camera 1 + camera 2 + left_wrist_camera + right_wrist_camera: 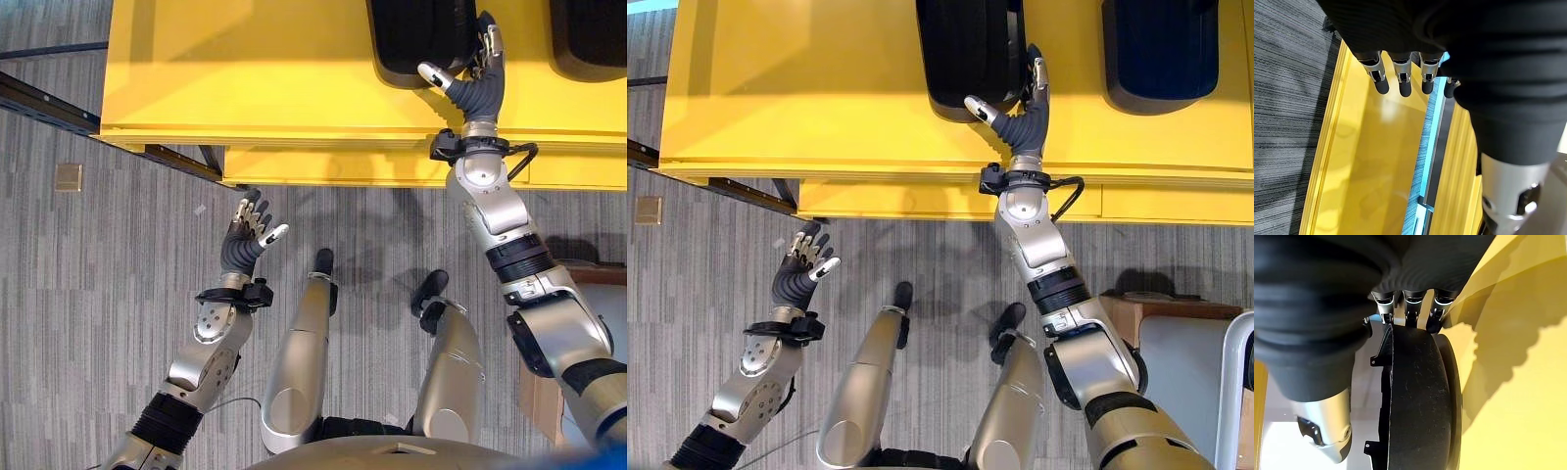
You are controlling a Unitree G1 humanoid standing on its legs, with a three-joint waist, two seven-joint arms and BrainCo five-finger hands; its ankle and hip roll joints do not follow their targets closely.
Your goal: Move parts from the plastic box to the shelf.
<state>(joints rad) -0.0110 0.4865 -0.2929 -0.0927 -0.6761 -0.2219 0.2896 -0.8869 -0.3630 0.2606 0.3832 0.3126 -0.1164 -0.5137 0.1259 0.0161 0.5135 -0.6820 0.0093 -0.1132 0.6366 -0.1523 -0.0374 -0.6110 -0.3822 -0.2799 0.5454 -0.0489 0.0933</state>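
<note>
Right hand (475, 73) rests open against the black part's (421, 39) near edge on the yellow shelf (245, 69) — fingers straight, thumb alongside; left hand (247, 235) hangs open, well apart.

Grey striped carpet floor (118, 294) runs under a broad glossy yellow shelf surface (245, 69); a small square brass floor plate (69, 177) sits nearby.
</note>
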